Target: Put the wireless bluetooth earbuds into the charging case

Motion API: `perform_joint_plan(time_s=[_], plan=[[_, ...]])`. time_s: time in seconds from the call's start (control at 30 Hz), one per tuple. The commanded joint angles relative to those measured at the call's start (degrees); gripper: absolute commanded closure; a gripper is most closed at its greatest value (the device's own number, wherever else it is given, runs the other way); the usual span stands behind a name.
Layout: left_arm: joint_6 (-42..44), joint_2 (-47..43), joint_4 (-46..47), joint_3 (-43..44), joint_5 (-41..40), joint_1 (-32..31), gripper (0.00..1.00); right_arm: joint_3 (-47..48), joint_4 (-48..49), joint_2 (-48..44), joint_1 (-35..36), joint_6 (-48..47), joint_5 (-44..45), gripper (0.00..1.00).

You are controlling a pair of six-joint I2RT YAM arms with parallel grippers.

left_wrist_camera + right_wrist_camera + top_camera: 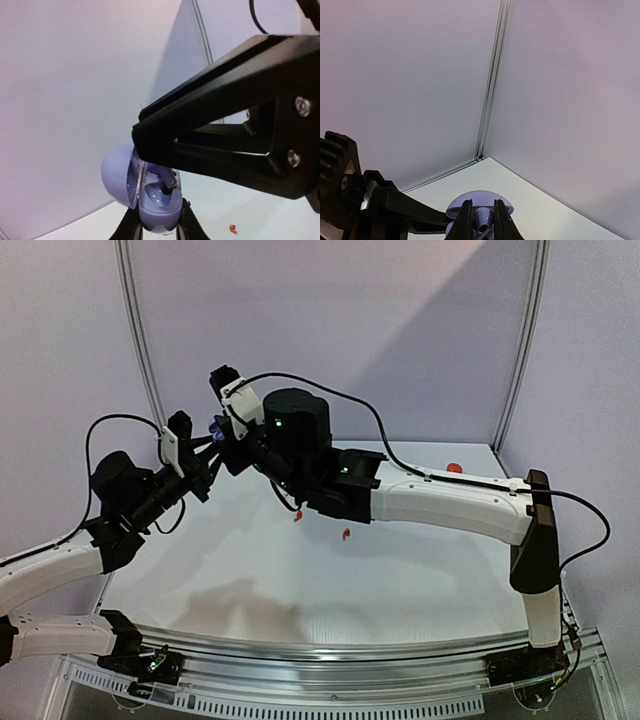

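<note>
A bluish-lilac charging case (pixel 152 200) is held in the air with its lid open, and my left gripper (pixel 159 229) is shut on its base. My right gripper (pixel 483 219) is shut on a lilac earbud (pixel 483 227), whose stem tip is at a socket of the case (pixel 170 182). In the right wrist view the case lid (pixel 480 199) shows just beyond my fingers. In the top view both grippers meet at the case (pixel 216 428), high over the table's back left. Two red earbuds (pixel 297 517) (pixel 346 534) lie on the table.
A red round item (pixel 455 467) lies at the table's back right. One red earbud (pixel 233 229) shows on the table below the case. Lilac walls with a metal corner post (pixel 490 100) stand close behind the grippers.
</note>
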Motion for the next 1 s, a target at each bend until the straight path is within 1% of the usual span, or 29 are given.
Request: perform_joint_plan(time_s=[0.0,0.3,0.53,0.83,0.97], plan=[[3.3,-0.7,8.6,-0.1,-1.1,0.9,1.0,1.4,-1.8,0.4,-0.7,-1.4,3.1,1.0],[1.8,-1.0,7.9,-0.2,-1.0,0.9,1.0,4.2,0.3,-0.2,-0.6,-1.6,1.3,1.0],[1.4,-0.9,7.9,-0.1,-1.0,0.9,1.0,4.6,0.7,0.0,-0.3,-2.1,0.2,1.0],[0.8,-0.7,7.7,0.2,-0.7,1.2,1.0,7.9,0.4,1.6,0.7,-2.8,-6.2,1.0],[0.7,-0.8,7.5,0.2,-0.7,1.2,1.0,8.9,-1.1,3.0,0.8,-3.5,-4.3,1.0]])
